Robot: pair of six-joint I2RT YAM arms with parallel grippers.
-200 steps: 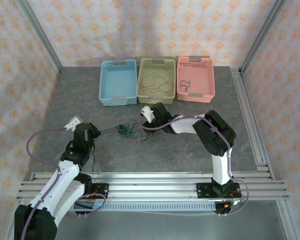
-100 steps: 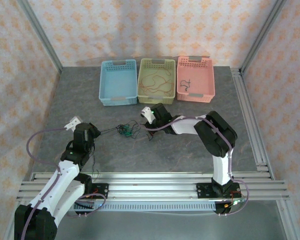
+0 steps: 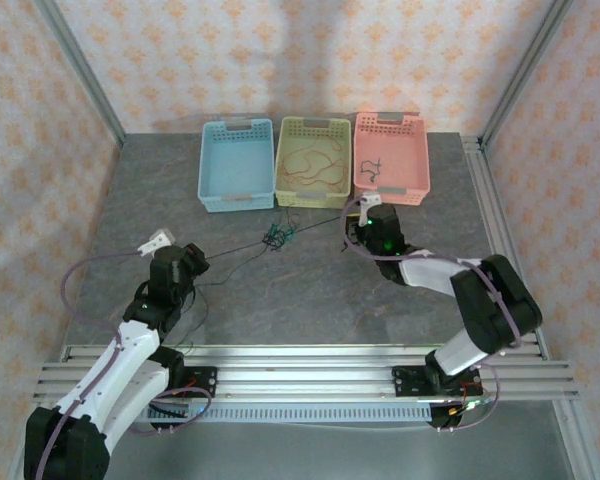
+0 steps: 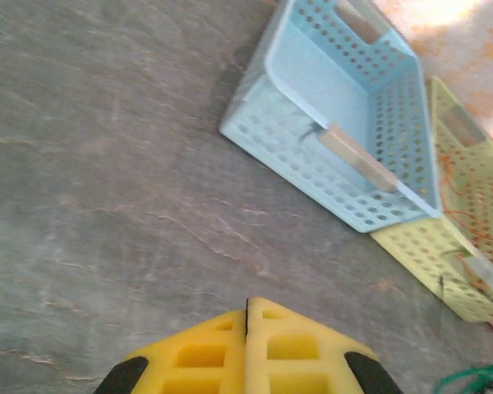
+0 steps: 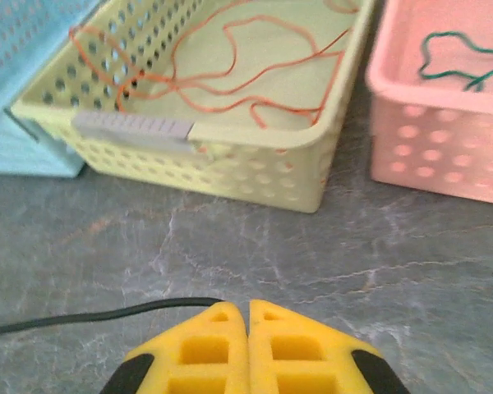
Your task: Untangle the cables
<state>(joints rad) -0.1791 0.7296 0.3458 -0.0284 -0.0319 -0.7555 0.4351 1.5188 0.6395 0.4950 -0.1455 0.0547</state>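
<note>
The right gripper's (image 5: 248, 305) yellow fingers are pressed flat together, and a black cable (image 5: 90, 316) leaves their left tip, pinched there, and runs off to the left over the grey table (image 5: 411, 263). From above, that strand leads in a nearly straight line to a small knot of dark green and black cables (image 3: 278, 237) hanging above the table just in front of the baskets, between the two arms. A thin dark strand runs on from the knot to the left gripper (image 4: 247, 300), whose fingers are also clenched tight with no gap. Its wrist view does not show whether the strand sits between them, but a bit of green cable (image 4: 476, 379) shows at the lower right. Beyond the right gripper stands the yellow-green basket (image 5: 131, 127) with a loose orange-red cable (image 5: 246, 100) inside. The pink basket (image 5: 411, 86) to its right holds a dark green cable (image 5: 452, 72), and the blue basket (image 4: 329, 148) is on the left.
</note>
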